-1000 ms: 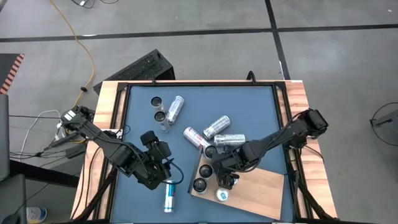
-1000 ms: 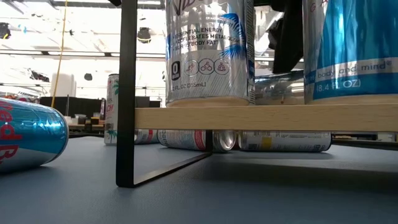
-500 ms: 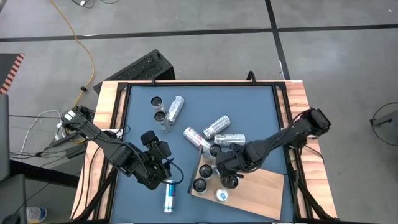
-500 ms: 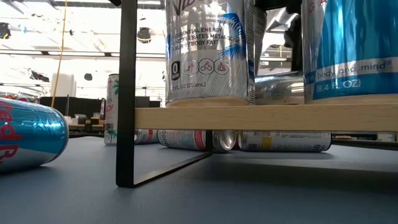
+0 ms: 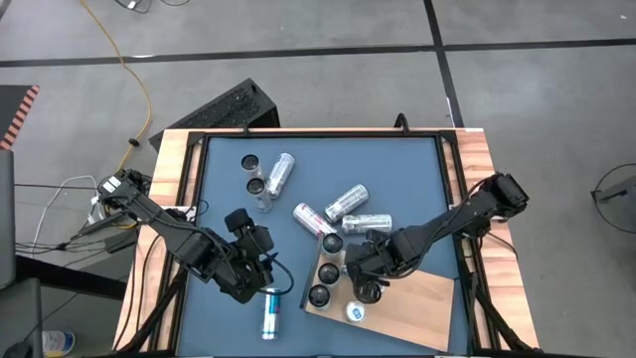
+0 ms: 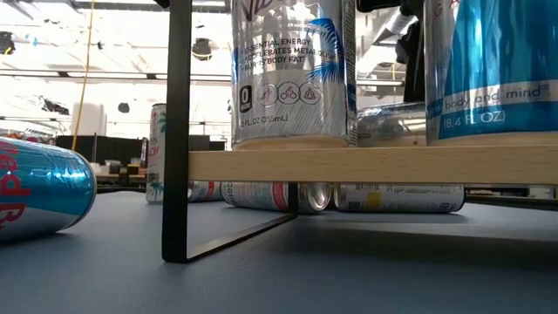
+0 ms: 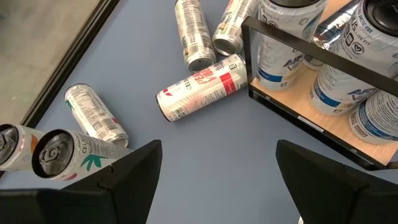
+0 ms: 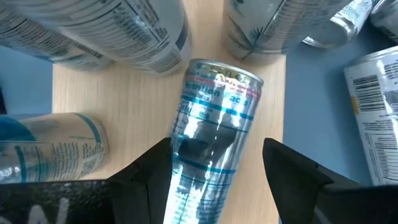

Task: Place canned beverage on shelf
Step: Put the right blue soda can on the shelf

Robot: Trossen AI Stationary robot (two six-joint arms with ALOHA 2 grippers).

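Note:
The shelf (image 5: 422,298) is a light wooden board on a black frame at the table's near right; it also shows in the low view (image 6: 349,164). Several cans stand on it, one of them at its far corner (image 5: 333,244). My right gripper (image 5: 364,283) is over the board, part open above a silver can (image 8: 214,118), which shows level just above the board between the front cans (image 6: 388,124). My left gripper (image 5: 256,239) waits open and empty over the table's left half (image 7: 217,168). My right gripper pinches nothing between its two fingers. The fingers are above the can, whose far end (image 8: 224,71) points away from the wrist toward the standing cans. The can lies level; whether it rests on the board I cannot tell.
A blue can (image 5: 269,316) lies on the table left of the shelf. Three cans lie behind the shelf, one of them red and white (image 7: 199,93). Two cans (image 5: 252,174) stand and one (image 5: 279,174) lies at the far left. A raised rim (image 5: 195,229) bounds the tabletop.
My right gripper has risen a little over the shelf. In the low view less of its dark shape shows between the two front cans. The silver can stays level at the same place.

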